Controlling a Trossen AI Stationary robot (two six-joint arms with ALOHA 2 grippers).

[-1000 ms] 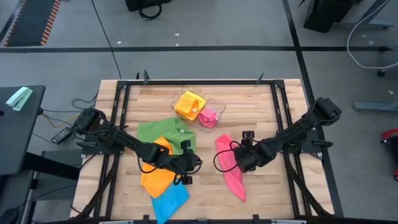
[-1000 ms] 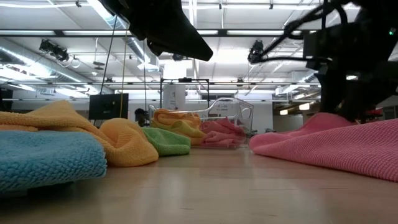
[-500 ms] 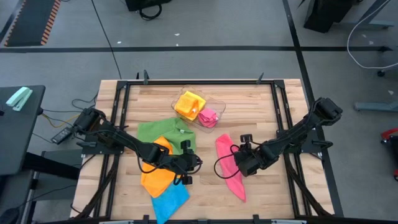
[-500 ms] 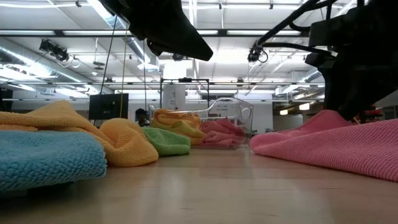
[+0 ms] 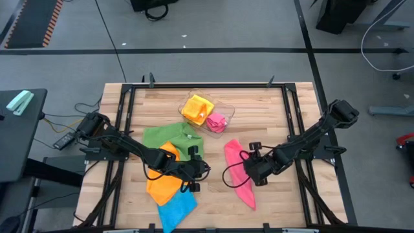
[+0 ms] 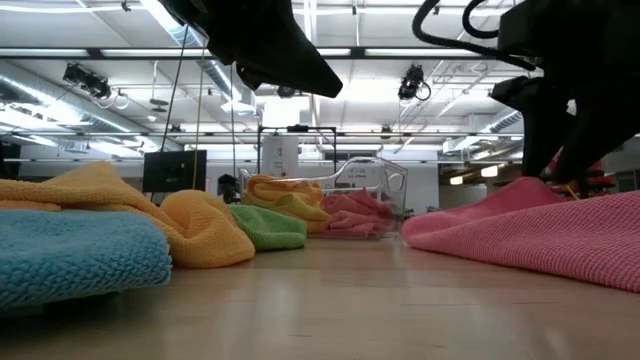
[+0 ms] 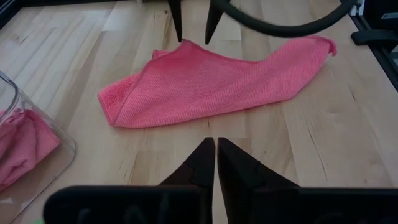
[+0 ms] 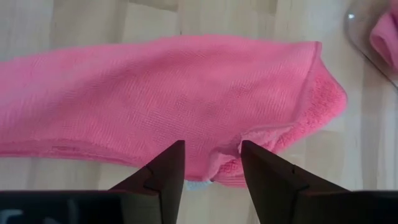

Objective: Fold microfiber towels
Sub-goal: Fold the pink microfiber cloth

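Findings. The pink towel (image 5: 240,173) lies folded into a long band on the bare wood of the table (image 5: 272,110), running from about 12 o'clock to 5 o'clock of its own centre, at roughly 4 o'clock from the table's middle. The right gripper (image 8: 211,171) stands over the band's edge with its jaws partly open, straddling a raised lip of cloth; nothing is clamped between them. The left gripper (image 7: 216,163) waits above the table to the 9 o'clock side of the pink towel, jaws closed together and empty.

Other stock: the green towel (image 5: 169,137), orange towel (image 5: 162,181) and blue towel (image 5: 176,208) lie overlapping at the table's 8 o'clock. A yellow towel (image 5: 197,108) and a second pink cloth (image 5: 217,122) sit in the clear tray (image 5: 228,110) near 12 o'clock.

Assessment. The step in hand appears to be taking hold of the band's edge for a further fold.

Recommendations:
- Set the fingers down so that all layers at the lip fall between them; a pinch of the top layer alone would likely peel the fold apart.
- Close fully before lifting.
- Carry the edge low and straight along the band, so that the corners meet.
- The left gripper could usefully pin the far end against sliding on the smooth wood.
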